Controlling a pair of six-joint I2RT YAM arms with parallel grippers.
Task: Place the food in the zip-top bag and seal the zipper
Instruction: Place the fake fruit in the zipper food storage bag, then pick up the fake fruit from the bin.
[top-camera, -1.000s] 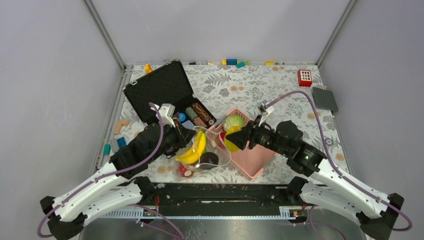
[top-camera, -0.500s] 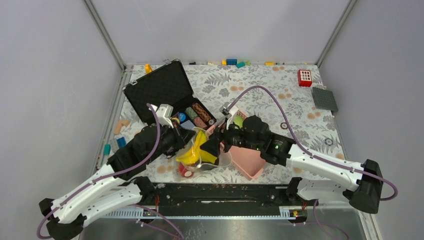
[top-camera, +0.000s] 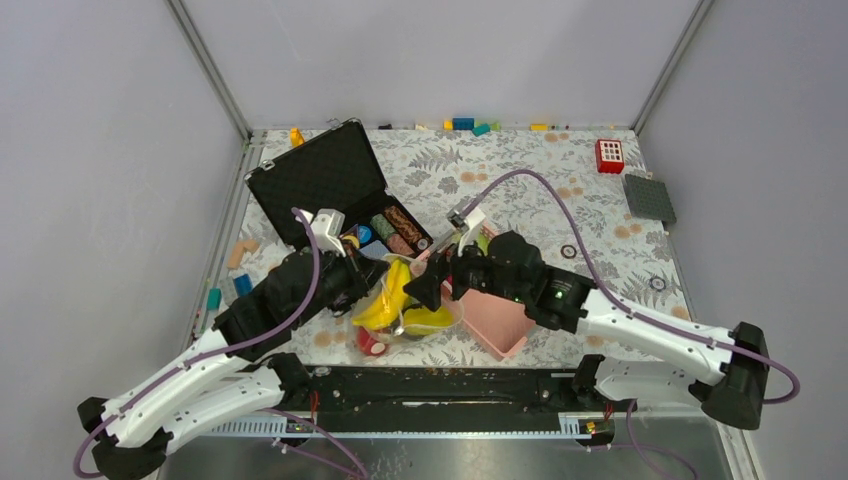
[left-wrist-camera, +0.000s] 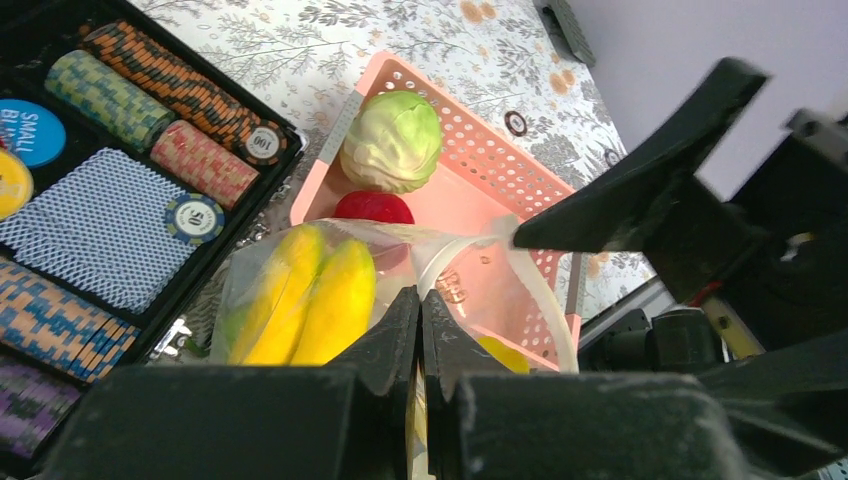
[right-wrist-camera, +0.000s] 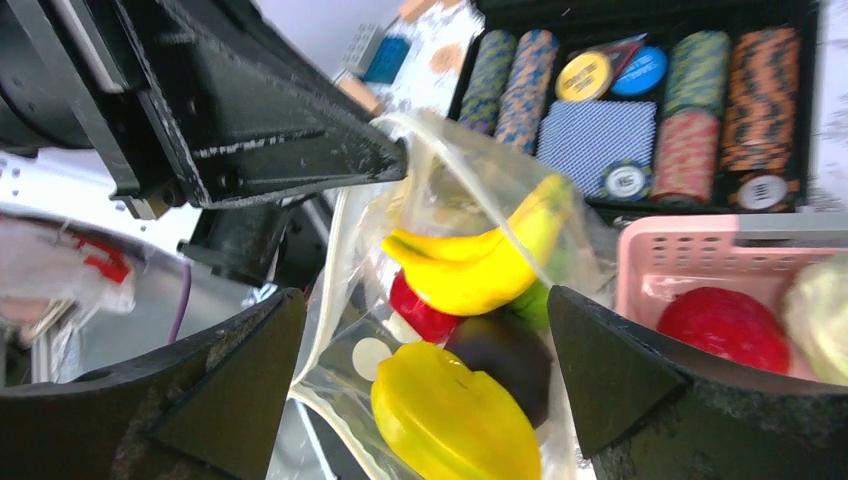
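The clear zip-top bag (top-camera: 405, 318) lies between the arms, mouth held open. My left gripper (left-wrist-camera: 420, 300) is shut on the bag's mouth edge by the whitish zipper (left-wrist-camera: 548, 300). Inside lie yellow bananas (right-wrist-camera: 480, 265), a red apple (right-wrist-camera: 420, 310), a dark eggplant (right-wrist-camera: 505, 350), a green lime (right-wrist-camera: 535, 300) and a yellow ridged fruit (right-wrist-camera: 455, 415). My right gripper (right-wrist-camera: 430, 390) hovers over the bag mouth, open wide, with the yellow fruit lying loose below it. A pale green cabbage (left-wrist-camera: 392, 140) and another red apple (left-wrist-camera: 372, 207) sit in the pink basket (left-wrist-camera: 480, 170).
An open black case (top-camera: 330, 180) of poker chips (left-wrist-camera: 200, 165) stands just behind the bag. The pink basket (top-camera: 497, 318) touches the bag's right side. Small blocks (top-camera: 462, 124) line the far edge; a red block (top-camera: 609, 155) and grey plate (top-camera: 650, 197) sit far right.
My right gripper carried the yellow fruit left from the basket to the bag mouth and opened; the fruit now lies inside the bag. The left gripper kept its hold.
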